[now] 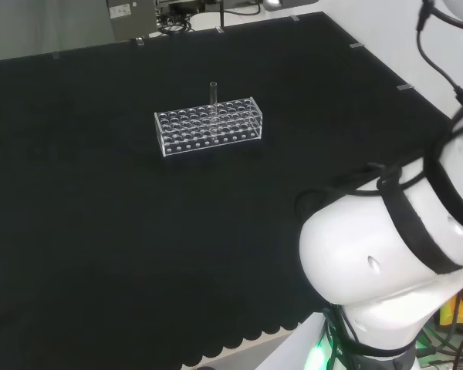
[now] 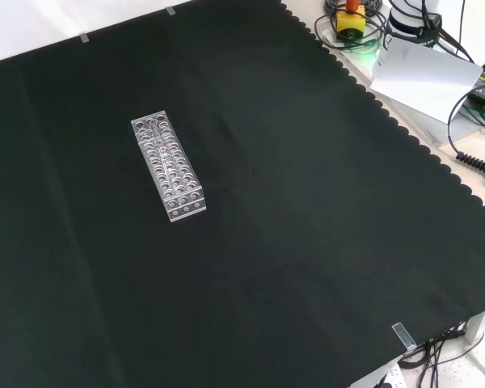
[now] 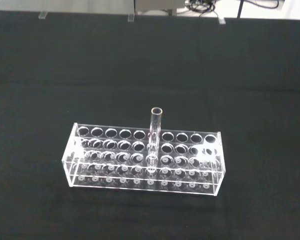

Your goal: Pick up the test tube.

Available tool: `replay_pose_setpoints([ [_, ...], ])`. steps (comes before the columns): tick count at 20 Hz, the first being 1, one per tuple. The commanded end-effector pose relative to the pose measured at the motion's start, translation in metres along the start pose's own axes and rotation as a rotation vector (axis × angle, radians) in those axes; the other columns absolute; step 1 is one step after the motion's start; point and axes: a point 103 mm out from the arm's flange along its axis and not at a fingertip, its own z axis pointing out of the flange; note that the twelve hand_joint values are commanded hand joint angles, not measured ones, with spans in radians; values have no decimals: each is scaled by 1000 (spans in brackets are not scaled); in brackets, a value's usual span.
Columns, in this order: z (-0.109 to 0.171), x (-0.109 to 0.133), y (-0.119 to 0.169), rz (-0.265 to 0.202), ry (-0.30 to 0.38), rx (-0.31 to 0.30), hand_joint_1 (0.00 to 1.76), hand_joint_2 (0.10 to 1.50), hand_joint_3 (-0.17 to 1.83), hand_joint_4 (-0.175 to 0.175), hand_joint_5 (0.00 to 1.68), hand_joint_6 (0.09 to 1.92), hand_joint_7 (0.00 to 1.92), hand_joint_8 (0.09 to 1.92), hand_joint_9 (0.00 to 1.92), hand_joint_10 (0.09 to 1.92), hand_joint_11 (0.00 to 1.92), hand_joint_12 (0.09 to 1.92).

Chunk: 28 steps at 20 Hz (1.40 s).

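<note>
A clear test tube (image 1: 214, 94) stands upright in a clear plastic rack (image 1: 209, 126) with several rows of holes, set on the black cloth. In the wrist view the test tube (image 3: 155, 131) rises from a hole in a middle row near the middle of the rack (image 3: 90, 172), and its open mouth stands well above the rack's top. In the front view the rack (image 2: 167, 166) lies lengthwise at the upper left of the cloth; the tube is hard to make out there.
The arm's white links (image 1: 401, 247) stand at the right of the head view. Cables, a yellow and red button box (image 2: 350, 18) and a grey sheet (image 2: 424, 77) lie beyond the cloth's scalloped edge at the front view's upper right.
</note>
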Motion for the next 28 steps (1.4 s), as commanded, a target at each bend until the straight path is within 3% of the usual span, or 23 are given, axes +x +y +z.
replay_pose_setpoints([
  [1, 30, 2, 56, -10, -21, 43, 421, 969, 166, -75, 129, 87, 138, 803, 24, 937, 0, 1540],
  [6, 66, 8, 82, -16, -39, 120, 437, 971, 169, -82, 169, 87, 212, 834, 80, 969, 0, 1570],
  [15, 128, 6, 130, -6, -5, 240, 530, 958, 173, -99, 276, 87, 295, 849, 166, 955, 0, 1601],
  [28, 198, 10, 164, -18, -60, 349, 613, 941, 201, -107, 383, 87, 432, 835, 295, 914, 0, 1606],
])
